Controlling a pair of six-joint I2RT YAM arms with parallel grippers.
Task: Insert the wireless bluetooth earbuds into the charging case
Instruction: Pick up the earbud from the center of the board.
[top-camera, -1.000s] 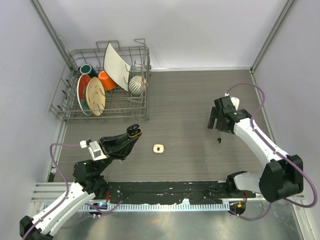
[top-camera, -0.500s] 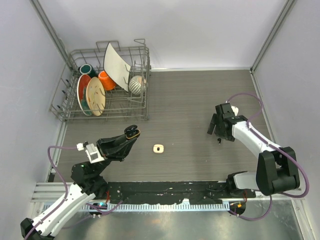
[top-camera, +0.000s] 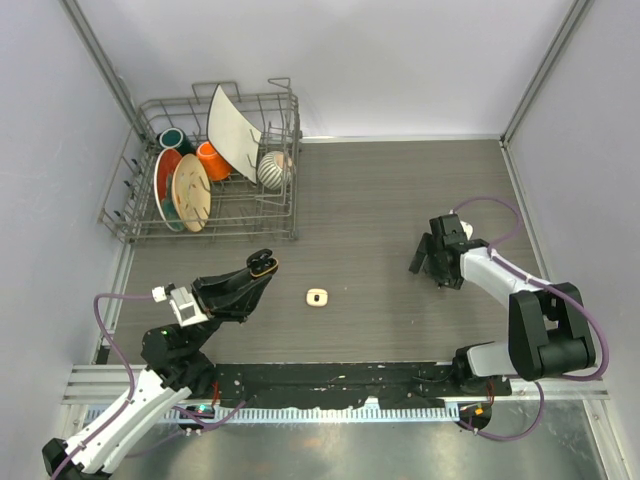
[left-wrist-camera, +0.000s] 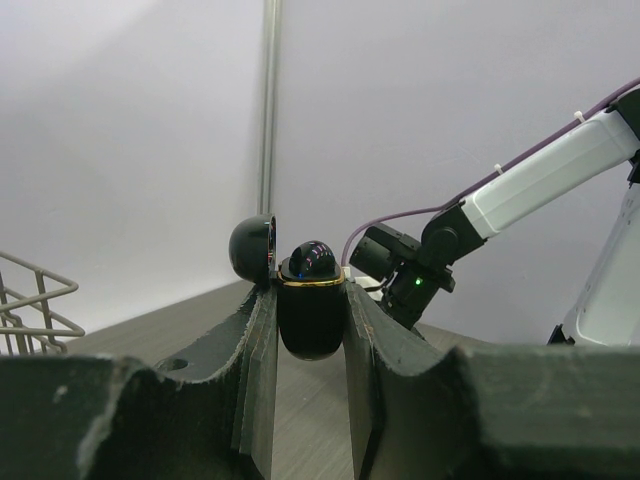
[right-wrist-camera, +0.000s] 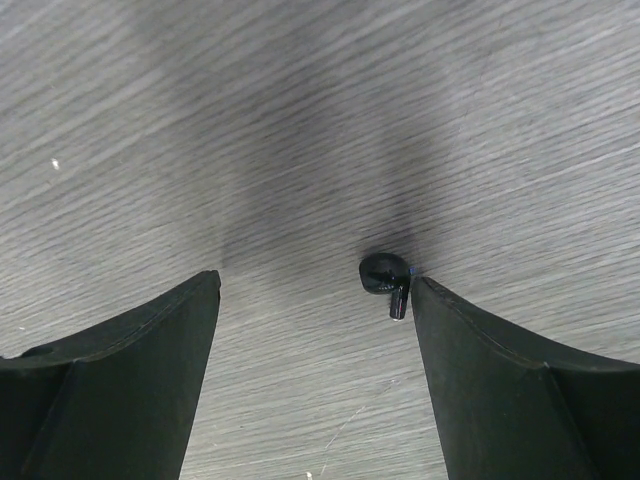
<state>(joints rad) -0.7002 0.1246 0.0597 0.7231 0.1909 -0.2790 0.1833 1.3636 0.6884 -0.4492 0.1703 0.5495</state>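
Currently the right gripper (right-wrist-camera: 315, 285) is low over the dark wooden table (top-camera: 380, 200), on its right side, and its jaws stand wide apart with nothing held between them. One black earbud (right-wrist-camera: 383, 273) lies on the table in this gap. It is not in the middle but just beside the finger (right-wrist-camera: 520, 370) on the right of the wrist picture; whether its short stem touches this finger I cannot tell. From the top camera this earbud is covered by the gripper and cannot be made out. The left gripper (top-camera: 262, 265) is lifted above the left part of the table and is closed on a black charging case (left-wrist-camera: 310, 320), which is pinched upright between the two fingers. Its round lid (left-wrist-camera: 252, 250) is swung open to the side. A shiny black dome with a thin gold ring rises from the body of the case, but whether an earbud sits inside is not possible to see. A small cream object (top-camera: 317, 296) lies on the table between the two arms, nearer to the left one; it is too small to say what it is. A wire dish rack (top-camera: 296, 190) with plates and cups stands at the far left corner, well apart from both grippers.
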